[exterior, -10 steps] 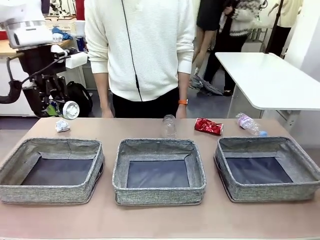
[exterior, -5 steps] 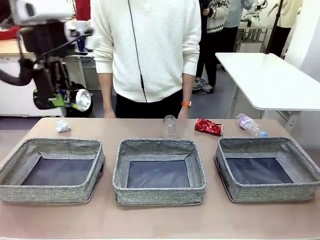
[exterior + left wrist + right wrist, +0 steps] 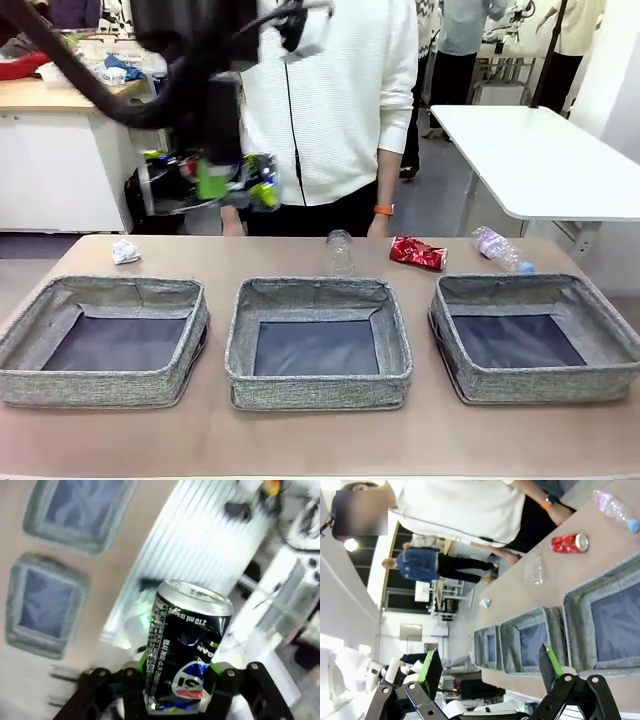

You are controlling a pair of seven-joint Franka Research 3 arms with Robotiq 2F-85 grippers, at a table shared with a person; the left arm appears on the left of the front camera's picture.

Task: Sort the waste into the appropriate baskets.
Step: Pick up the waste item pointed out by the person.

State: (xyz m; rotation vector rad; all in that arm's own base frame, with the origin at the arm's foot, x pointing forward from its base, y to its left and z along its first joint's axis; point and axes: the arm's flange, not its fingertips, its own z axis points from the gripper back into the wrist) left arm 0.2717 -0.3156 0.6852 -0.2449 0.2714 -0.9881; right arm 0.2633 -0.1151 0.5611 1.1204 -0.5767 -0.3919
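Left gripper (image 3: pixel 212 186) has swung rightward, clamping dark can (image 3: pixel 187 640).

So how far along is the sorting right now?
Done: nothing yet; the left basket, middle basket and right basket hold no waste. In hand: the left gripper is shut on the dark can, high above the table. Left: the paper wad, lying clear bottle, red can and lying bottle sit behind the baskets. The right gripper is open.
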